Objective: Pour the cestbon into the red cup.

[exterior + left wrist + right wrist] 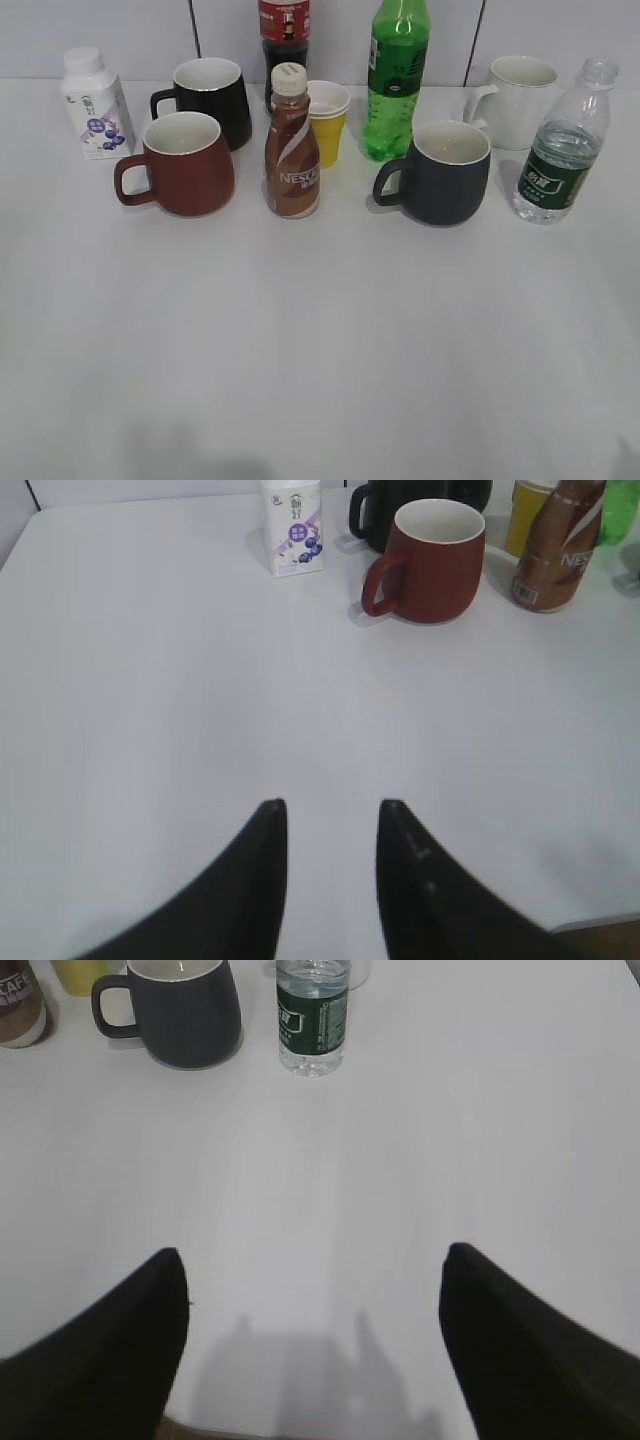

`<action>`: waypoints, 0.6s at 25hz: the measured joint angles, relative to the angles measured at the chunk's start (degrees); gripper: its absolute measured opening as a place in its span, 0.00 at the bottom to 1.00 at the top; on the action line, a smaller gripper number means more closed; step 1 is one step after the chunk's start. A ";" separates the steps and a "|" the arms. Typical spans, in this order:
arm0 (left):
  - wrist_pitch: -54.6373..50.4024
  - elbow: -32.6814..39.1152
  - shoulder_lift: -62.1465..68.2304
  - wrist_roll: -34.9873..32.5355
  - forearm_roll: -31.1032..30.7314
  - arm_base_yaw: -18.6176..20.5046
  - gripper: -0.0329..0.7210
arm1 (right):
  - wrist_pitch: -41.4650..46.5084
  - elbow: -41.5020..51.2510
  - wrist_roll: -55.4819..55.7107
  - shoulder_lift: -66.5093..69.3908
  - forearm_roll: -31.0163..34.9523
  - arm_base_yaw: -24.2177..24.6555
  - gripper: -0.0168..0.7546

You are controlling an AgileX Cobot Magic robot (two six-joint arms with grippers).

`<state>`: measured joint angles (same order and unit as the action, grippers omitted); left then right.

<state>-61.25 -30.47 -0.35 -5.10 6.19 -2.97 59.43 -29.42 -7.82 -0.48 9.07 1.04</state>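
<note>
My left gripper (332, 815) hangs high over bare table (320, 340), its jaws a narrow gap apart and empty. My right gripper (315, 1260) is spread wide, also holding nothing. The water bottle (562, 150) stands upright at the far right, beside the dark mug (440, 172); it seems uncapped, though I can't be sure. The red cup (183, 163) sits far left, handle leftward.

I see my black fingers (95, 1350), a dark red cup (183, 163), and the green-labelled clear cestbon (561, 158).
</note>
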 joint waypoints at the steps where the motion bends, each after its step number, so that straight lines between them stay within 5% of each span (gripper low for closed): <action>1: 0.00 0.00 0.00 0.00 0.00 0.00 0.36 | 0.00 0.00 0.00 0.00 0.00 0.00 0.78; 15: 0.00 0.00 0.00 0.00 0.00 0.00 0.36 | 0.00 0.00 0.00 0.00 0.00 0.00 0.78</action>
<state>-61.25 -30.47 -0.35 -5.10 6.19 -2.97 59.43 -29.42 -7.82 -0.48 9.07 1.04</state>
